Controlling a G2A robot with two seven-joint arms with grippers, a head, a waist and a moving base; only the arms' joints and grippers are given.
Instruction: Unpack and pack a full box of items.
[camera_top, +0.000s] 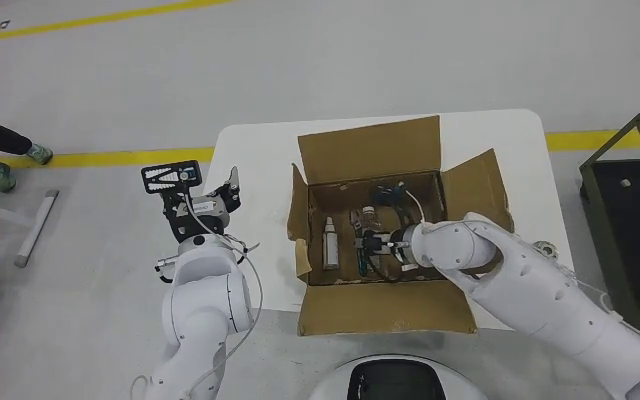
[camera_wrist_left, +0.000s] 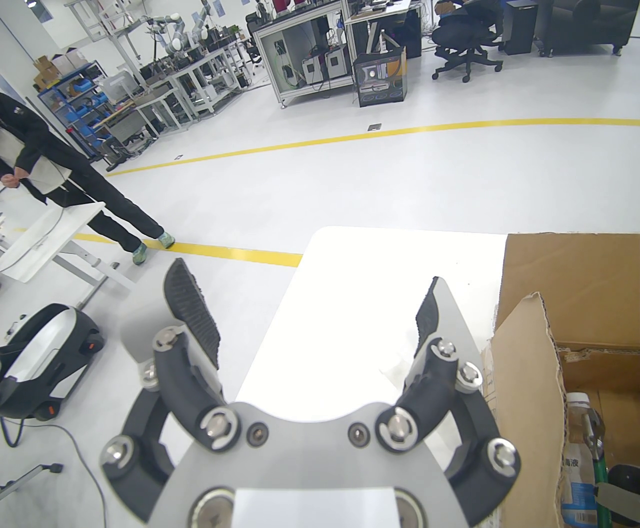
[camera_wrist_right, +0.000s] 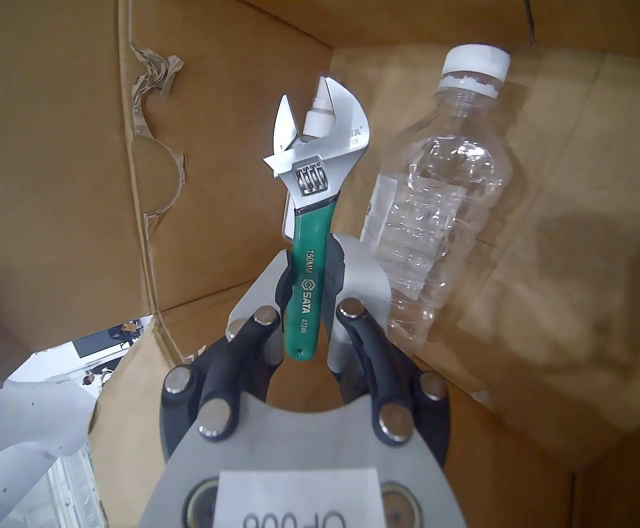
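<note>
An open cardboard box stands on the white table. My right gripper is inside it, shut on the green handle of an adjustable wrench, which it holds clear of the box floor with its steel head pointing away from the wrist. A clear plastic bottle with a white cap lies beside the wrench. A white spray bottle lies by the box's left wall. My left gripper hangs open and empty beside the table's left edge, outside the box.
The box flaps are folded outward on all sides, the left one close to my left gripper. A dark cart stands off the table's right side. A wheeled robot base and a small white desk stand on the floor to the left.
</note>
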